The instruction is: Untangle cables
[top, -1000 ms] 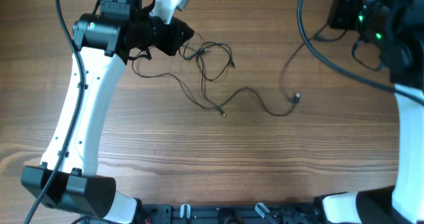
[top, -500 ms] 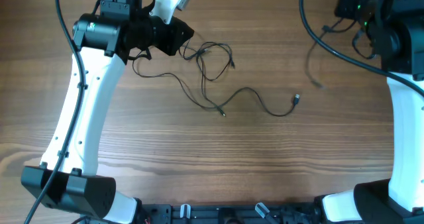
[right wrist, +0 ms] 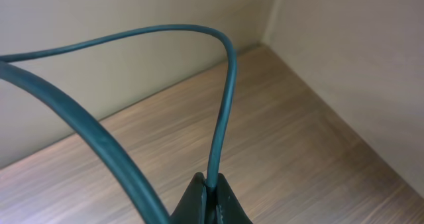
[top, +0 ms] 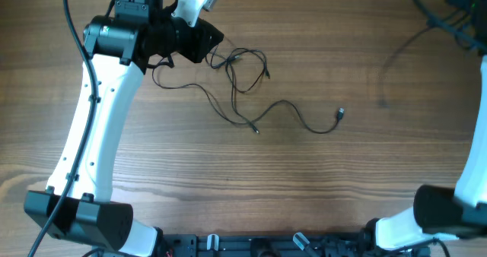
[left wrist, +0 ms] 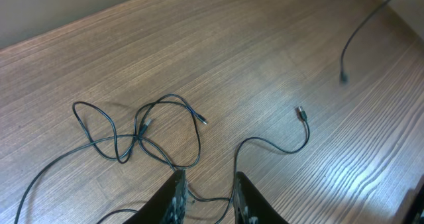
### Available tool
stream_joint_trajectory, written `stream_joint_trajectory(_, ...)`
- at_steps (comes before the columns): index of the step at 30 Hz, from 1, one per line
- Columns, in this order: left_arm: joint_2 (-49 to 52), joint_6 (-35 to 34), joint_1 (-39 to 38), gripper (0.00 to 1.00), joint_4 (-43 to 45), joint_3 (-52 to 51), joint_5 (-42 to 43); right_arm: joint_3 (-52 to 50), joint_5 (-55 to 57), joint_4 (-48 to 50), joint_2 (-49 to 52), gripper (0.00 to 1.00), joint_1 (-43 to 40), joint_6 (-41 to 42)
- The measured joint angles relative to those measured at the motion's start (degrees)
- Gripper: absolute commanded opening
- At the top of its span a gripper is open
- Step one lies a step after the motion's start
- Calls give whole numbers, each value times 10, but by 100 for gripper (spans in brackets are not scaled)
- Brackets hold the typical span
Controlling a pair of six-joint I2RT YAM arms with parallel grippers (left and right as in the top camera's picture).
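Wood table [top: 319,188] from above: the tangle [top: 245,68] lay toward the far left, one strand trailing right to a small plug [top: 340,114], and the left gripper [top: 213,42] sat at the tangle's left edge

Left wrist: its fingers [left wrist: 173,197] stood a narrow gap apart with nothing clamped, a thin strand crossing between them and the loops spread just beyond; a separate cable [left wrist: 361,25] dangled well apart at the upper right

Right wrist: the right gripper [right wrist: 210,196] was pinched tight on that cable, which arched up above the table
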Motion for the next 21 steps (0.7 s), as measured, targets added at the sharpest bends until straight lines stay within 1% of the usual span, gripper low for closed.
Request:
stream_joint_trajectory(4, 0, 0, 0, 25, 1, 0, 0, 0, 0, 34, 38, 4, -35, 0)
stream_joint_trajectory(8, 0, 0, 0, 25, 6, 0, 0, 0, 0, 93, 75, 5, -64, 2)
stream_joint_trajectory(16, 0, 0, 0, 25, 12, 0, 0, 0, 18, 253, 165, 4, -108, 1)
stream_joint_trajectory(21, 0, 0, -2, 25, 12, 0, 0, 0, 46, 323, 226, 5, -127, -24)
